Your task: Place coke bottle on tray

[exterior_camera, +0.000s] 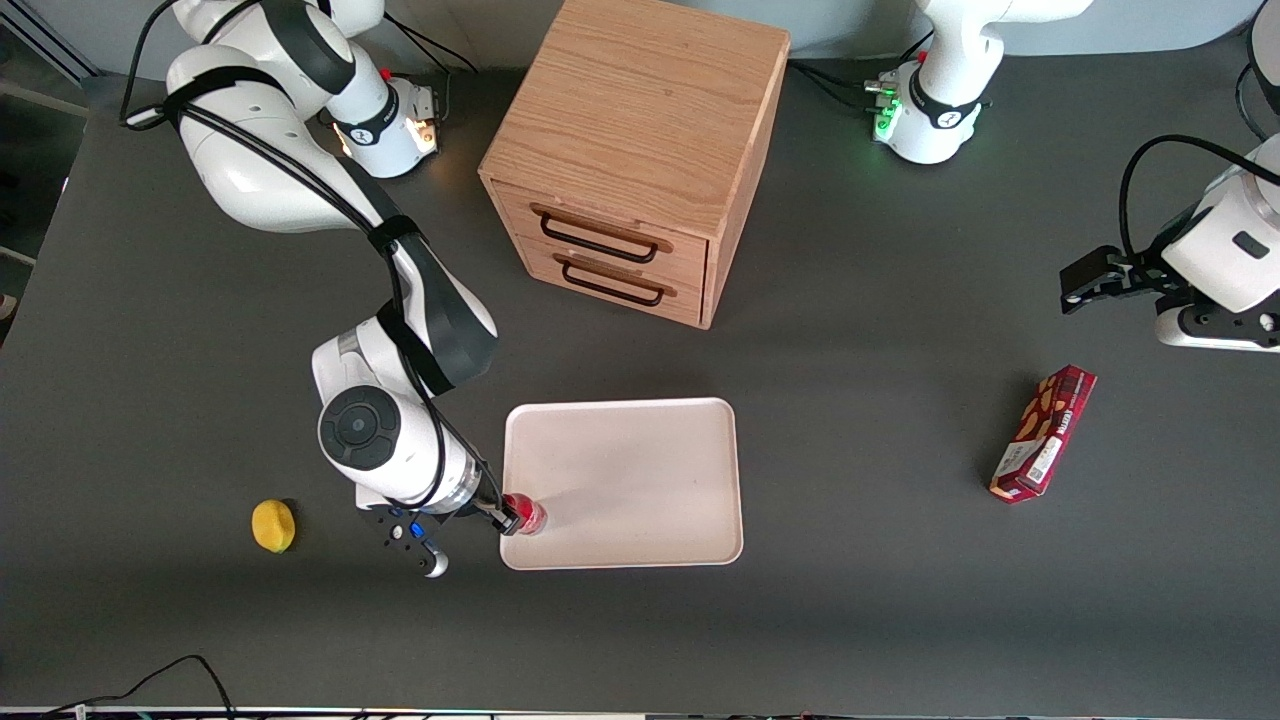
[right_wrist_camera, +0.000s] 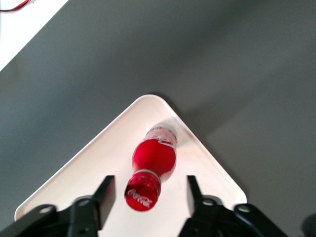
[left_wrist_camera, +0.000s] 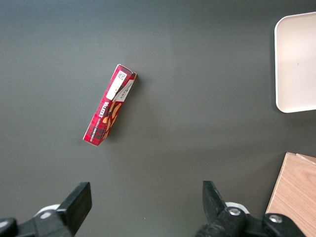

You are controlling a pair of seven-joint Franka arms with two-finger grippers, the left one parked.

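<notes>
The coke bottle [exterior_camera: 528, 515] is small and red with a red cap. It stands upright on the cream-white tray [exterior_camera: 640, 470], in the tray's corner nearest the front camera at the working arm's end. In the right wrist view the bottle [right_wrist_camera: 154, 160] stands near the tray's rounded corner [right_wrist_camera: 150, 101]. My right gripper [exterior_camera: 505, 518] [right_wrist_camera: 149, 193] is open, directly above the bottle. Its fingers [right_wrist_camera: 104, 193] stand on either side of the cap with clear gaps and do not touch it.
A wooden two-drawer cabinet [exterior_camera: 640, 150] stands farther from the front camera than the tray. A yellow lemon [exterior_camera: 273, 525] lies toward the working arm's end of the table. A maroon snack box [exterior_camera: 1043, 432] [left_wrist_camera: 109, 109] lies toward the parked arm's end.
</notes>
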